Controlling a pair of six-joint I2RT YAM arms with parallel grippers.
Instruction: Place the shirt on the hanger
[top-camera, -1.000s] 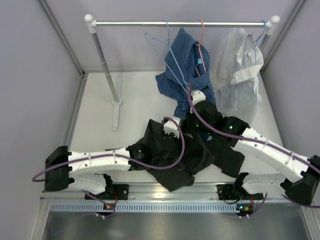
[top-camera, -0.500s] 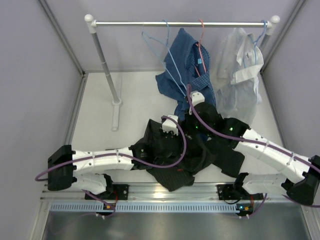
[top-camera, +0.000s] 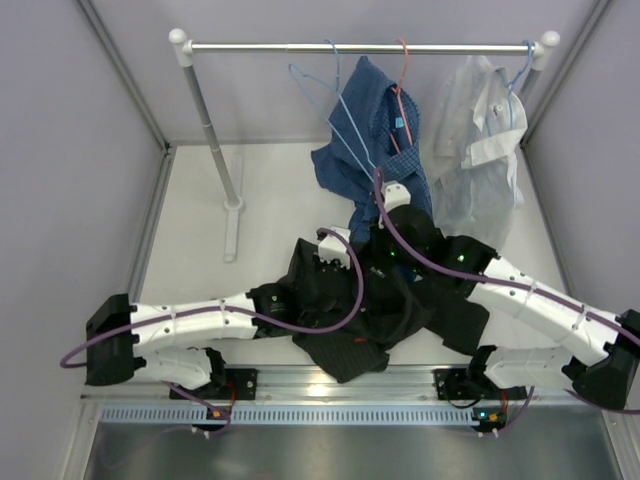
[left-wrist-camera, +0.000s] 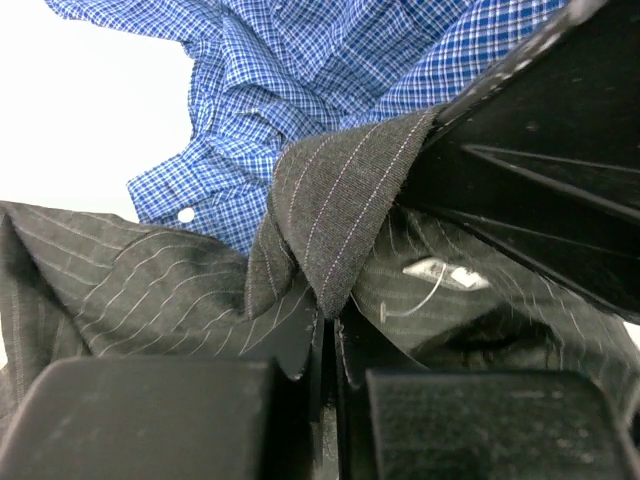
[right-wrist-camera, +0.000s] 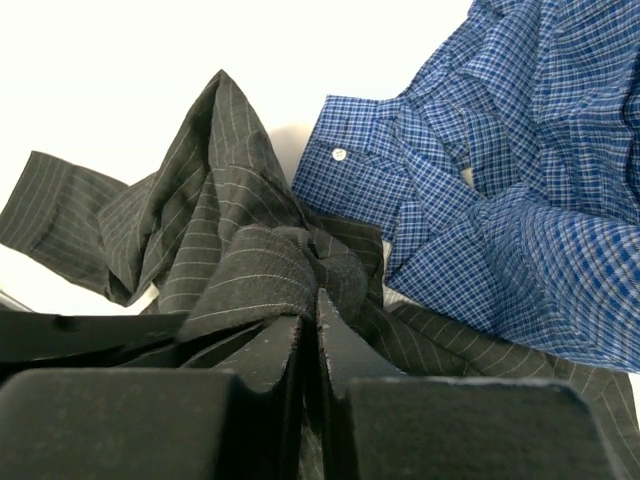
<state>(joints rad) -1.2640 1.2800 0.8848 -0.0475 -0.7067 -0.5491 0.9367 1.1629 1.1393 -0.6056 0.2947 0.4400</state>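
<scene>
The dark pinstriped shirt (top-camera: 340, 340) lies crumpled on the table between both arms. My left gripper (left-wrist-camera: 325, 320) is shut on a raised fold of it (left-wrist-camera: 340, 190), with the white neck label (left-wrist-camera: 440, 272) just to the right. My right gripper (right-wrist-camera: 312, 310) pinches a bunched fold of the same shirt (right-wrist-camera: 250, 270), its jaws almost together. In the top view the two grippers (top-camera: 340, 258) (top-camera: 385, 235) stand close together over the shirt's far edge. The light-blue wire hanger (top-camera: 345, 115) hangs from the rail behind them, apart from the shirt.
A blue checked shirt (top-camera: 375, 130) hangs on a red hanger (top-camera: 403, 60), its tail reaching down to the dark shirt. A white shirt (top-camera: 480, 140) hangs at the right. The rail (top-camera: 260, 47) rests on a slanted pole (top-camera: 210, 125). Side walls stand close on both sides.
My left gripper has closed onto the shirt's fold and shifted slightly left and away. The right arm has stayed in place on the shirt.
</scene>
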